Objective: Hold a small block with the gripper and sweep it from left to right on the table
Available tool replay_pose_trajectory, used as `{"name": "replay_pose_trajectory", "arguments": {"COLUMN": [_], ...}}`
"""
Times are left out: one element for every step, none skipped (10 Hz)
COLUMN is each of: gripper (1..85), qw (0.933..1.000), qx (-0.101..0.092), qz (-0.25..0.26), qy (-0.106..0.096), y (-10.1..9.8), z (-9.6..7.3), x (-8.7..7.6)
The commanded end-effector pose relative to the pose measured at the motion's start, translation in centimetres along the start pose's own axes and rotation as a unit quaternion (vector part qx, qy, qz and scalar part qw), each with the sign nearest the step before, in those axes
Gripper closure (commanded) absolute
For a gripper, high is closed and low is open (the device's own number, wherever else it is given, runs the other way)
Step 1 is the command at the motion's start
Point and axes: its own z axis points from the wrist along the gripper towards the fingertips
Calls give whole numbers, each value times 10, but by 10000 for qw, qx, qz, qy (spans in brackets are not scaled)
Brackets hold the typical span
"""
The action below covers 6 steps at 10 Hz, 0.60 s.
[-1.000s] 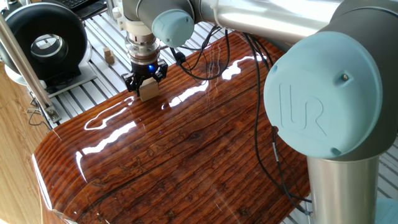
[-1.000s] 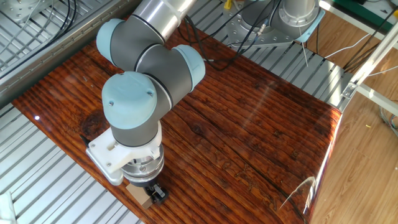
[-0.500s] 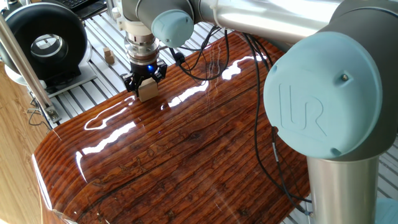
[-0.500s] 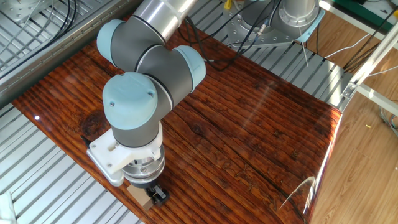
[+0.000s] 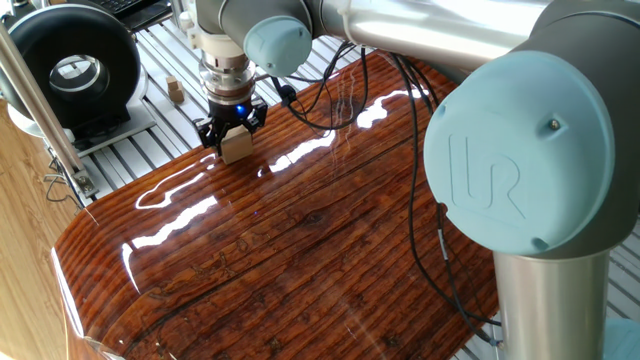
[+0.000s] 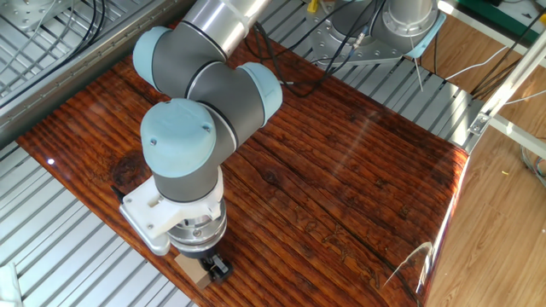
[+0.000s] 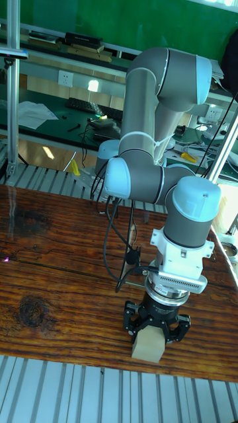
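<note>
One light-tan wooden cube (image 7: 149, 344) sits clamped in the black two-fingered hand (image 7: 157, 326) at the glossy reddish-brown counter's (image 5: 320, 260) edge, so sweeping it sideways likely comes next.

From the other fixed view I lose most of the gripper (image 6: 211, 266): the arm's wrist joint (image 6: 177, 152) sits over it, so only one black finger (image 6: 220, 269) and a corner of the small block (image 6: 193, 271) poke out underneath. I can't tell from there how the jaws stand. In the tall fixed view the block's (image 7: 149, 344) top is tucked up between the fingers, and its underside seems to meet the table (image 7: 59, 310), though I can't be sure. In one fixed view the arm's base column (image 5: 550, 305) is cut off by the bottom edge, and the tiny brown piece (image 5: 175, 90) on the slats is too small to make out.
</note>
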Motion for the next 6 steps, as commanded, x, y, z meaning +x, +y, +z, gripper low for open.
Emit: {"name": "replay_pose_trajectory", "arguments": {"gripper": [847,847,847,847,847,847], "qw": [9999,9999,9999,9999,9999,9999], "qx": [-67,-67,-50,-28,-5,1], "qz": [79,87,93,105,125,147], "qy": [6,5,11,7,3,-6], "y": [4,5,5,7,9,11], "z": [-2,-2,-2,-1,0,1], "x": [-1,-1,-1,-1,-1,-1]}}
